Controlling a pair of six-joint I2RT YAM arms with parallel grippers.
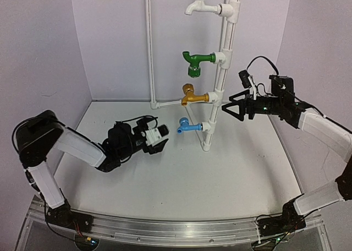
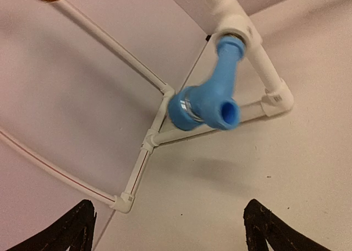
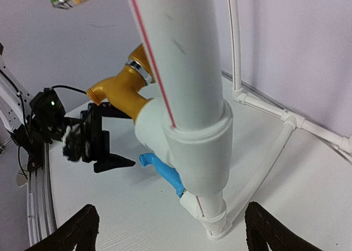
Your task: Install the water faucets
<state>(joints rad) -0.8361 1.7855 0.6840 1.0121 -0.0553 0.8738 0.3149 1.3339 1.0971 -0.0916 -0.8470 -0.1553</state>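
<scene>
left gripper [image 2: 173, 237]: fingers spread wide, holding nothing; facing the blue tap [image 2: 206, 105], just short of it
right gripper [image 1: 226, 108]: fingers apart, empty; just right of the pipe [image 1: 220, 80], near the gold tap [image 1: 193, 96]
blue tap: sits in the pipe's lowest fitting; spout towards the left gripper; clear of both grippers
pipe: white, upright on the table [image 1: 220, 179]; above the blue tap come the gold tap, the green tap [image 1: 197, 61] and the white tap [image 1: 201, 6]
</scene>
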